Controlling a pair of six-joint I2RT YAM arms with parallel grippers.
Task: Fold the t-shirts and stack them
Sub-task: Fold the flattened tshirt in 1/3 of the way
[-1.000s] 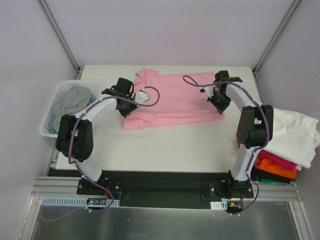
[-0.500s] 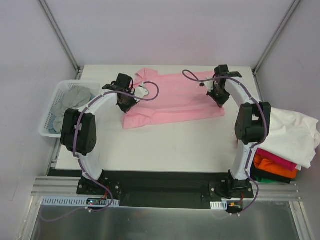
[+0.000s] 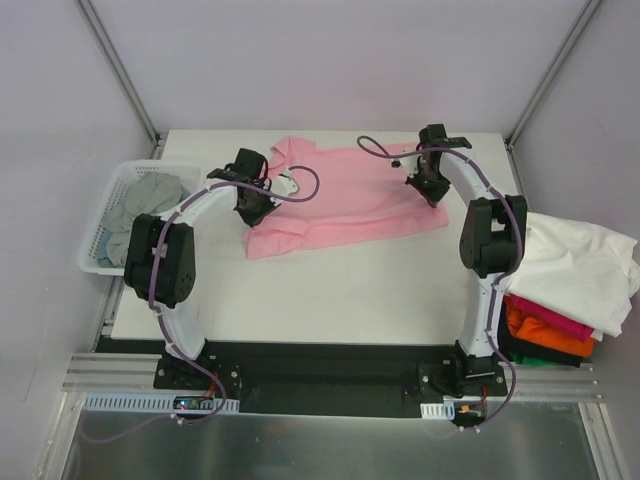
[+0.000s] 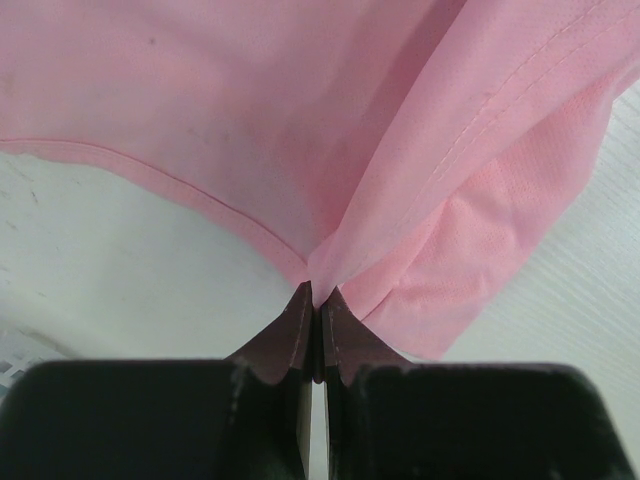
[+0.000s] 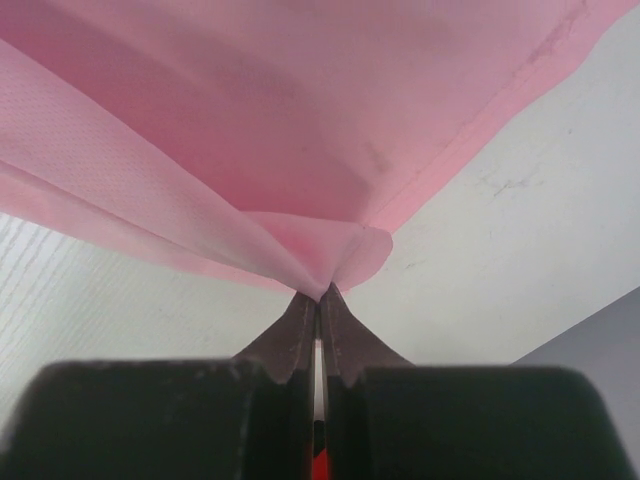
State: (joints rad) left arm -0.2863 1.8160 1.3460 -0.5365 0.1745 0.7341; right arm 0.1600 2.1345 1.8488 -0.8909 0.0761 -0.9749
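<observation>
**Pink shirt pinched at both ends**

Pink cloth is clamped on two sides at once. The light pink t-shirt (image 3: pixel 345 195) is spread across the far half of the table (image 3: pixel 330 290), and it is gripped at each end. The left gripper (image 4: pixel 313 297) is drawn fully together, with a fold of the shirt's hem pinched between the very tips of its jaws. The right gripper (image 5: pixel 320 293) is closed just as tightly, and a small curl of the pink edge is nipped at its tips. From above, the left gripper is seen at the shirt's left edge. The right gripper is seen at the shirt's right edge, towards the far right corner of the table. In both wrist views the cloth is gathered up into the pinch, and the white surface is seen beyond it. A grey t-shirt (image 3: pixel 150 195) is held in the white basket (image 3: pixel 100 255) beside the table's left edge. Off to the right, a white t-shirt (image 3: pixel 580 265) is draped over a pile, where a magenta t-shirt (image 3: pixel 560 322) and an orange t-shirt (image 3: pixel 545 338) are glimpsed underneath.
</observation>
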